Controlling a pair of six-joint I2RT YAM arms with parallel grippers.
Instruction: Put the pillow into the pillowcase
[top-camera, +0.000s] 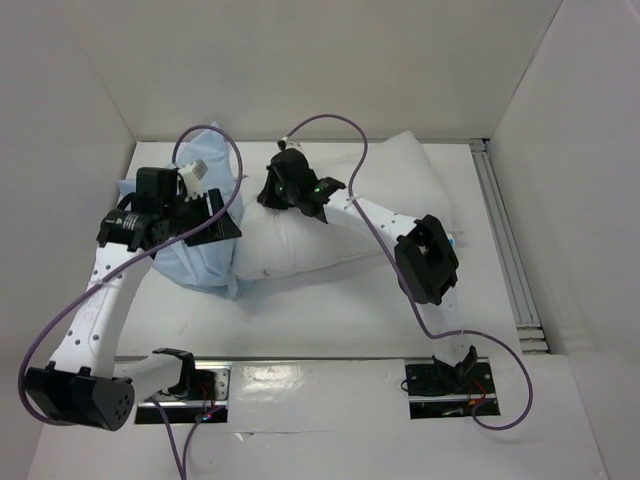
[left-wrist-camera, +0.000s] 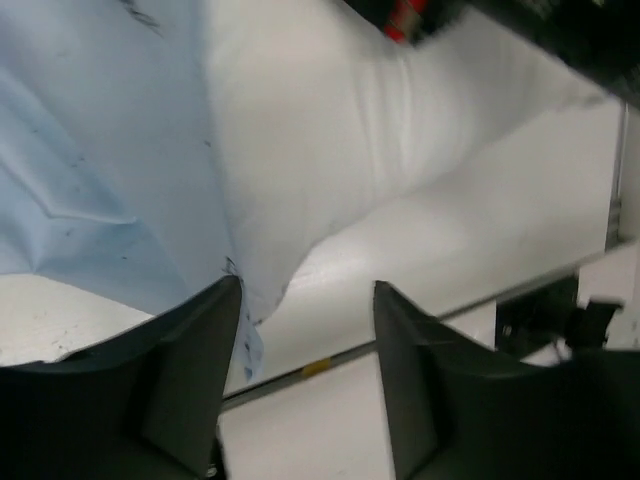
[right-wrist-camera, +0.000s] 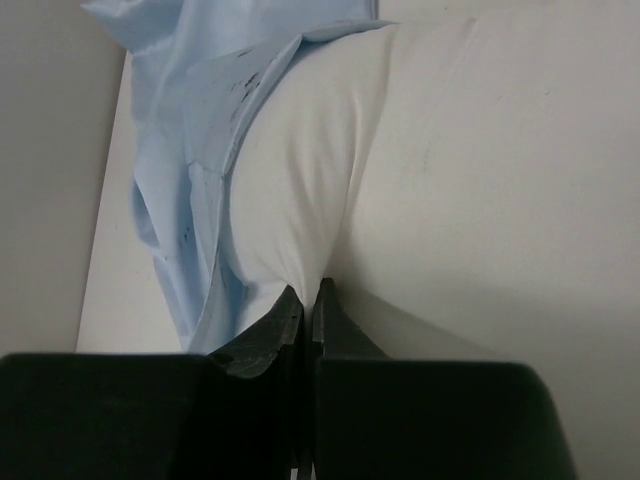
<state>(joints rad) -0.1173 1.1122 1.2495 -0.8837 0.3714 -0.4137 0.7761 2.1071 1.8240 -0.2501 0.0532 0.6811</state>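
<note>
The pillow (top-camera: 330, 235) lies across the middle of the counter (top-camera: 330, 320), reaching toward the rear right. Its left end sits inside the pillowcase (top-camera: 195, 262), which spreads leftward on the counter.

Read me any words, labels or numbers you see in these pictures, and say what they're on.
No text can be read.
Small yellow tag, left wrist view: too blurred to read.
pillowcase: only dark specks, no letters.
pillow: blank.
</note>
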